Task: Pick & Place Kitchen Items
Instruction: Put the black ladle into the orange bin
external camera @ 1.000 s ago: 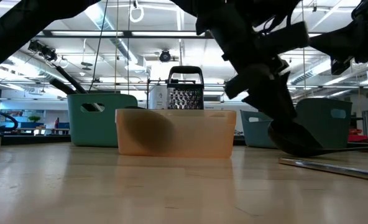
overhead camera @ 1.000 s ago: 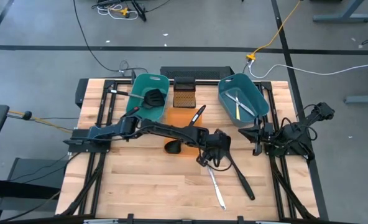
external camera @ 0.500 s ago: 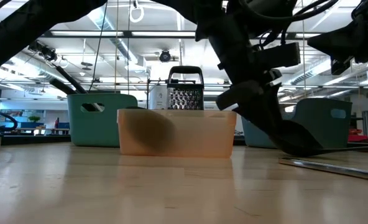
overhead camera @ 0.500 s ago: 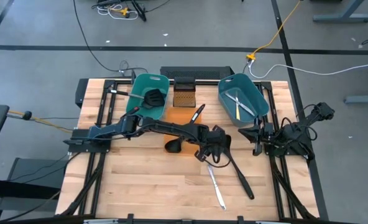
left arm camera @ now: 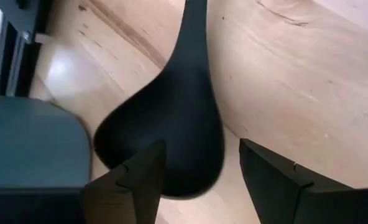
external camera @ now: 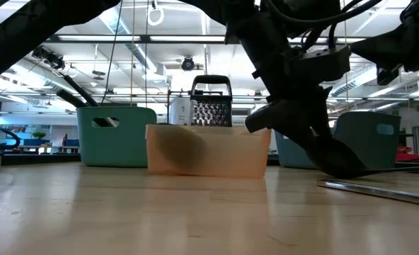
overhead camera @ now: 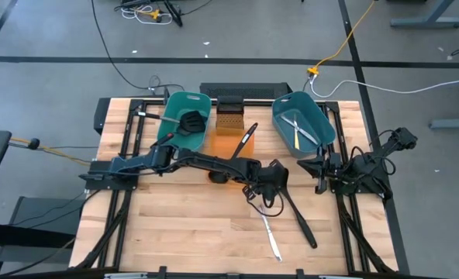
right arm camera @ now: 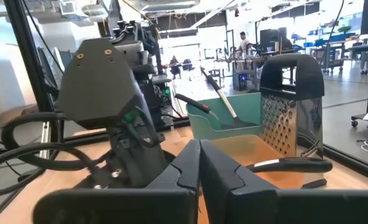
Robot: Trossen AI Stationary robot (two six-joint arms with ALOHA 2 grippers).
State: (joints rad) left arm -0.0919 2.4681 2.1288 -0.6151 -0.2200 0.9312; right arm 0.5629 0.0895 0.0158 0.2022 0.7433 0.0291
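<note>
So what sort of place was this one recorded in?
Most likely a robotics lab or open workshop, not a home kitchen. The wooden table stands on a bare grey floor strewn with cables. The low view shows a large hall with strip lights and workstations behind.

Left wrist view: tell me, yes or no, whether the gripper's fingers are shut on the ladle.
No. The left gripper is open, with the ladle bowl lying unclamped on the table.

Black ladle (left arm camera: pixel 171 130); teal tubs (overhead camera: pixel 184 116); translucent orange tub (external camera: pixel 208 150); perforated silver grater (external camera: pixel 210 106).
</note>
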